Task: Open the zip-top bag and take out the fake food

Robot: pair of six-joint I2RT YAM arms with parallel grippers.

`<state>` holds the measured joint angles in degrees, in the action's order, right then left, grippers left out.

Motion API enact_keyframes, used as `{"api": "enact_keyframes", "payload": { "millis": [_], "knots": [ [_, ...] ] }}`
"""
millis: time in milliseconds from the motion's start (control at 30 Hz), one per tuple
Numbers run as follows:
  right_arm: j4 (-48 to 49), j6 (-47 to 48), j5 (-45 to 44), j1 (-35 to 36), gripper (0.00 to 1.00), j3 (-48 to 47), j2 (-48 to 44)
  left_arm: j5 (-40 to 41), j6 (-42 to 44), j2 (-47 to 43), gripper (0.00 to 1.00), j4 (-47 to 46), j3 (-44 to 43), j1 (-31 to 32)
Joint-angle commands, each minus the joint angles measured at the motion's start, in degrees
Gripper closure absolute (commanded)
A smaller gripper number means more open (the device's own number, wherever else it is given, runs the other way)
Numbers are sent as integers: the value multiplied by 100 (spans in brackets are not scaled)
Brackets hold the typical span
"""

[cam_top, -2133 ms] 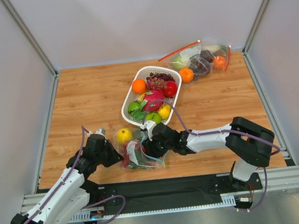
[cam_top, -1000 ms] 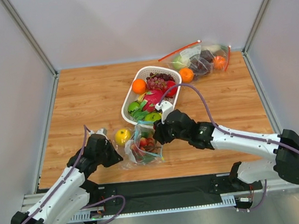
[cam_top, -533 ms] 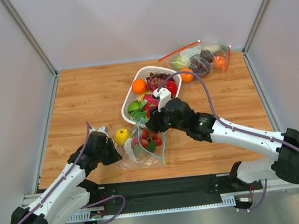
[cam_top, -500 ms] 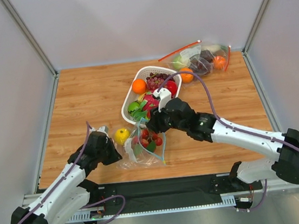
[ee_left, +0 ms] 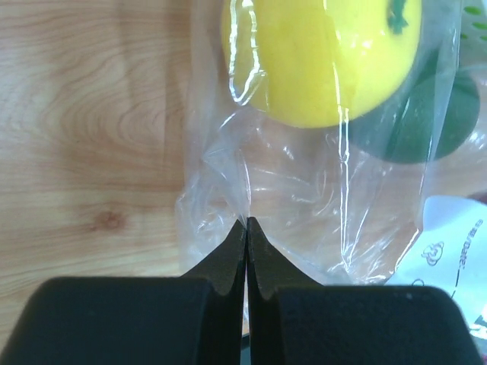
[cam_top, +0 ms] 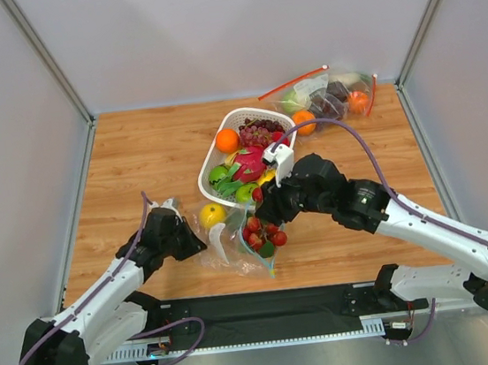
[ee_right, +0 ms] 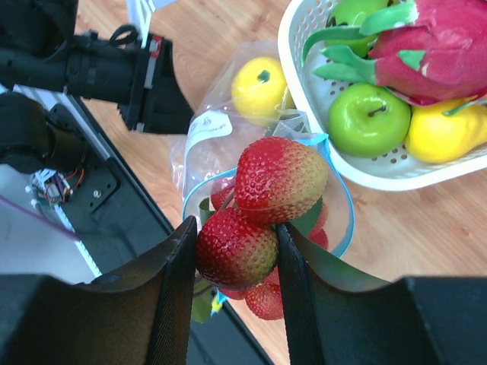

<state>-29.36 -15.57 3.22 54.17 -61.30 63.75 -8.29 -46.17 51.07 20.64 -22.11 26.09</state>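
Note:
The clear zip-top bag [cam_top: 225,243] with a teal zip strip and white label lies open on the table near the front. My left gripper [cam_top: 182,235] is shut on the bag's clear plastic at its left corner [ee_left: 228,190]. A yellow lemon [cam_top: 211,214] and a dark green fruit [ee_left: 430,122] sit inside the bag. My right gripper [ee_right: 234,262] is shut on a bunch of red strawberries [ee_right: 262,205] with green leaves, held above the bag's teal mouth [ee_right: 335,186]. The bunch hangs over the bag in the top view [cam_top: 264,233].
A white basket [cam_top: 210,158] behind the bag holds an orange, grapes, dragon fruit, green apples and yellow fruit. A second clear bag [cam_top: 331,96] with a red-orange strip lies at the back right, an orange [cam_top: 304,121] beside it. The black front rail [cam_top: 268,309] runs below.
My right gripper has lifted the strawberry bunch out of the bag and moved right. The bag has shifted and spread a little; the lemon moved right. My left gripper still pinches the bag.

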Motion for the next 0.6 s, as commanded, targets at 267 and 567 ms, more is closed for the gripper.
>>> {"api": "enact_keyframes", "payload": {
  "millis": [267,567],
  "knots": [
    [-1510,406,319,-21,95,-954,-433,-76,-191,184,100,-658,-232,-191],
    [-2029,740,1145,-47,95,-1806,-310,73,-15,167,100,-483,-259,-332]
  ]
}}
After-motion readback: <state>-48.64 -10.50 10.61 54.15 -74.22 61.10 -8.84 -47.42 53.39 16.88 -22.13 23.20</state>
